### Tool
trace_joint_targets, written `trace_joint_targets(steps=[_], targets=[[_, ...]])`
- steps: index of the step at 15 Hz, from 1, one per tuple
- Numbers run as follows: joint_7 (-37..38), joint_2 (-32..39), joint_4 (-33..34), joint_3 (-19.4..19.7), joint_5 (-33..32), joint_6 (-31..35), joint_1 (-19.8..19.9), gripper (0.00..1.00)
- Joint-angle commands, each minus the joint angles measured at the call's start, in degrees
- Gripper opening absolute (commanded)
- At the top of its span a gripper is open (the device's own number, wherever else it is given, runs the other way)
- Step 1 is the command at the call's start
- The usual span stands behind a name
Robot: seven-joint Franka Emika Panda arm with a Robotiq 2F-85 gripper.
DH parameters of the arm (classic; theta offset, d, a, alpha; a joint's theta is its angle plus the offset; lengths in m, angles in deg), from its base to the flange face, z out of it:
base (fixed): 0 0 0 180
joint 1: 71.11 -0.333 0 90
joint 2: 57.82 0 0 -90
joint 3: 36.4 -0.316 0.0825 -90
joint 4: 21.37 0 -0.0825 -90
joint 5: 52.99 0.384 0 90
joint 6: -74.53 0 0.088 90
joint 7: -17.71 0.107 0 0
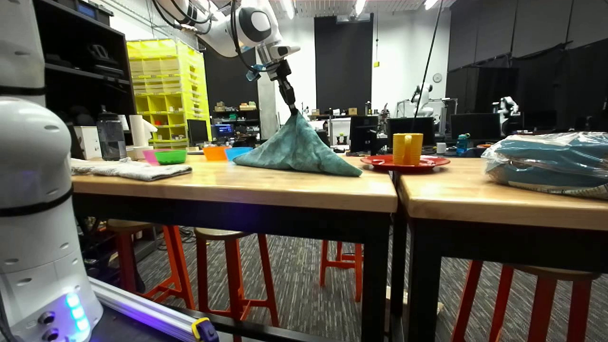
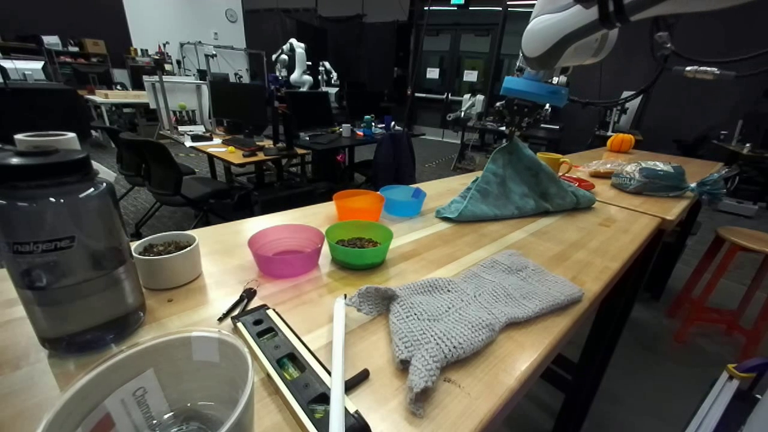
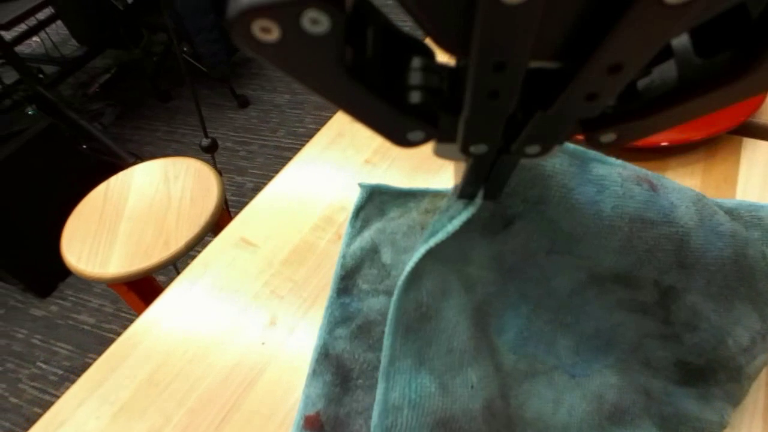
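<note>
Robot arm (image 1: 35, 156): white, black-banded; base nearest the camera in an exterior view, upper links reaching over the furniture.

Wooden table (image 1: 213, 178): pale top, dark frame. Adjoining table (image 1: 479, 194): matching, set end to end with a narrow gap between.

Stool (image 3: 144, 219): round wooden seat, red leg; beside the wooden table in the wrist view.

Teal cloth (image 1: 297, 149): mottled; on the wooden table, drawn up to a peak, lower part spread on the tabletop. Its edge rises clear of the layer beneath in the wrist view.

Package (image 1: 551, 164): blue, in clear plastic; on the adjoining table.

Knitted cloth (image 2: 474, 300): grey, rumpled; along the near edge of the wooden table in an exterior view.

Gripper (image 3: 483, 187): black, directed downward; jaws narrow, pinching the peak of the teal cloth.

Water bottle (image 2: 72, 258): translucent grey, dark lid, upright, part filled.

Plate (image 1: 377, 163): red, near the gap, just beside the teal cloth.

Bowls, four, grouped: pink (image 2: 288, 266), green (image 2: 360, 258) with dark bits inside, orange (image 2: 359, 207), blue (image 2: 402, 204).

Mug (image 1: 407, 148): yellow, upright on the plate.

Keys (image 2: 243, 300): small, dark, on a ring; near the pink bowl.
</note>
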Motion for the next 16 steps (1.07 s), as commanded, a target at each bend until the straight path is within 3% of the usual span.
trace_joint_targets(steps=[1, 13, 15, 16], targets=[[-2.51, 4.32, 6.41, 2.00, 1.29, -2.04, -2.00, 0.00], [-7.36, 13.39, 18.95, 4.67, 4.81, -5.95, -2.89, 0.00], [-7.74, 14.39, 20.28, 4.92, 5.29, -6.66, -2.93, 0.28], [-7.97, 14.82, 20.85, 5.02, 5.51, -7.07, -2.98, 0.32]])
